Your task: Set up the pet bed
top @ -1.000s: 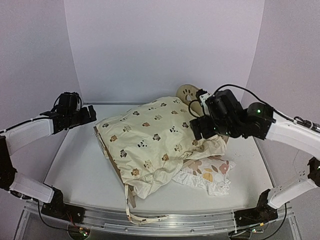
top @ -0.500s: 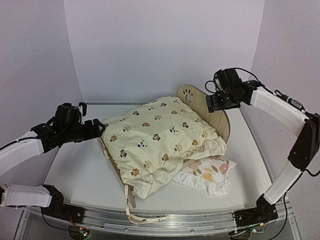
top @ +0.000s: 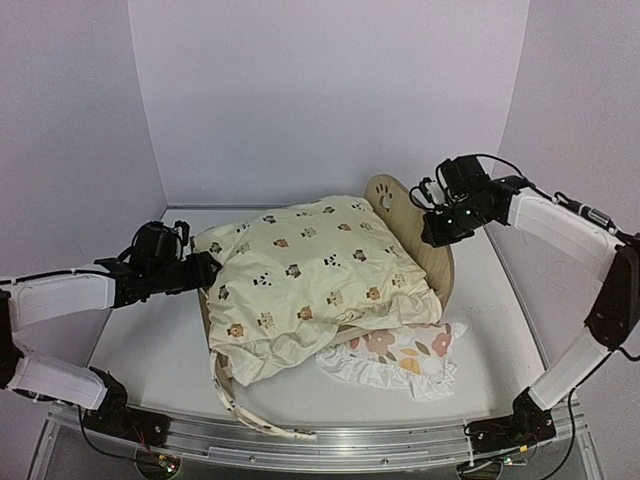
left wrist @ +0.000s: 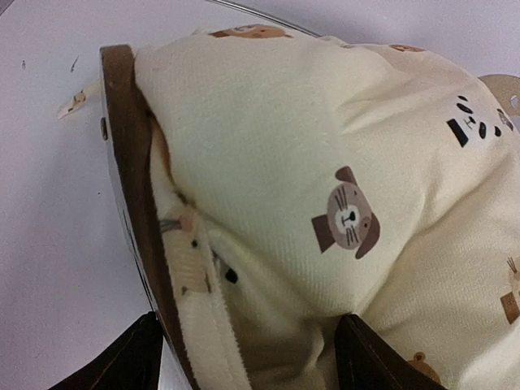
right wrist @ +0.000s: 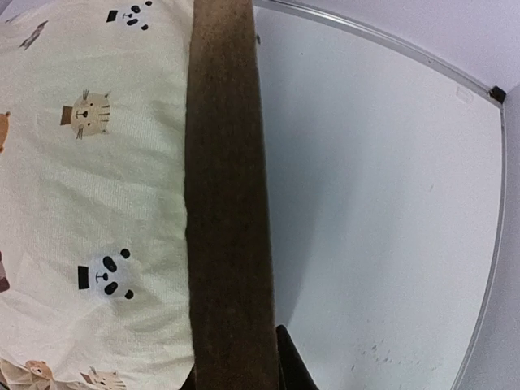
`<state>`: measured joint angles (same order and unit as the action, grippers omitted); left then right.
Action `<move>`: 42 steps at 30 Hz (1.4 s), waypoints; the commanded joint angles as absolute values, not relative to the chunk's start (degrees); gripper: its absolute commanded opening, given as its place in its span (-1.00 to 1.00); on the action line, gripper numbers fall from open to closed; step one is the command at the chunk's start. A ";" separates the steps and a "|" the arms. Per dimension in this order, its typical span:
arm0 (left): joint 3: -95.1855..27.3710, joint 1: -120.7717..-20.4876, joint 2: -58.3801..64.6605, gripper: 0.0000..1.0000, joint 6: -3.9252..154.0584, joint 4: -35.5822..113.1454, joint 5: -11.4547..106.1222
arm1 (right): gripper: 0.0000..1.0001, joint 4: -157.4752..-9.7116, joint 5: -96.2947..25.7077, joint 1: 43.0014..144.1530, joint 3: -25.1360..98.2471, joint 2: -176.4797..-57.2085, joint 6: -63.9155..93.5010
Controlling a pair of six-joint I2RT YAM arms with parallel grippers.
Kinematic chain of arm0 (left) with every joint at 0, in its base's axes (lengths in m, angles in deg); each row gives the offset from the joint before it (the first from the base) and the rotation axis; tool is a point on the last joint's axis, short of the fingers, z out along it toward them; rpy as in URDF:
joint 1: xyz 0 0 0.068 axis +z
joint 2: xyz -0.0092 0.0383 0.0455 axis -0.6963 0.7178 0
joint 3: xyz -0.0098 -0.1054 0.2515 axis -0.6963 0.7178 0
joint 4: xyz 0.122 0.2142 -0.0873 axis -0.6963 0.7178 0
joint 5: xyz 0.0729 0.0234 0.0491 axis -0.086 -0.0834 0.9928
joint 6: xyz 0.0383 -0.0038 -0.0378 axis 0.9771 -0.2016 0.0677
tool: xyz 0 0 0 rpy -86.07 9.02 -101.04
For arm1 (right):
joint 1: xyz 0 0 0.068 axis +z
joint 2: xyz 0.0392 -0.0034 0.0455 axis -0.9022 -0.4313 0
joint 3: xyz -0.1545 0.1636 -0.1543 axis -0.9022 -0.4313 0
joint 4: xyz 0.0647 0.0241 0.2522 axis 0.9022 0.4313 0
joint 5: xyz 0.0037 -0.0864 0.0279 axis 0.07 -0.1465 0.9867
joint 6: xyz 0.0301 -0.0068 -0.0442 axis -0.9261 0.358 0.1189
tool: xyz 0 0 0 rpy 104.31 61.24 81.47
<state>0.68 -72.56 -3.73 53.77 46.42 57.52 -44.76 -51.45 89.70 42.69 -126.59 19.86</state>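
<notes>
**Top external view**
- Left pincer [top: 205,271]: low at the left end of the pet bed [top: 386,201]. Its jaws are hidden against the cream animal-print cushion [top: 320,275], so their opening cannot be told from here.
- Right pincer [top: 432,233]: on the outer face of the arched paw-print headboard, near its top edge. Its jaws are not distinct in this view.
- Pet bed: lies between the two pincers on the white table [top: 150,345]. The headboard is at the right pincer and the foot end is at the left pincer.
- Cushion: draped over the frame from one pincer to the other, hiding the base.
- Ruffled floral pillow [top: 400,350]: on the table near the front of the bed, below the right pincer and apart from it.

**Left wrist view**
- Left pincer [left wrist: 248,325]: jaws wide apart. Both dark fingers [left wrist: 122,366] show at the bottom edge.
- Pet bed [left wrist: 130,162]: the dark footboard edge runs away from the pincer, just inside the left-hand finger.
- Cushion [left wrist: 325,162]: a fold fills the rest of the gap, up against the other finger. No firm grip is evident.
- Table [left wrist: 49,203]: bare, outside the left-hand finger.

**Right wrist view**
- Right pincer [right wrist: 236,361]: closed down on the headboard edge of the pet bed [right wrist: 223,203], which fills the gap. One dark finger [right wrist: 288,374] lies flat against the board's side.
- Cushion [right wrist: 97,203]: across the board from that finger.
- Table [right wrist: 374,203]: on that finger's side.
</notes>
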 commanded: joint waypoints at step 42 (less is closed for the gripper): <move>-6.08 -72.87 -24.16 0.61 56.13 70.55 61.07 | 0.68 -45.17 -52.88 134.70 71.71 -150.95 11.63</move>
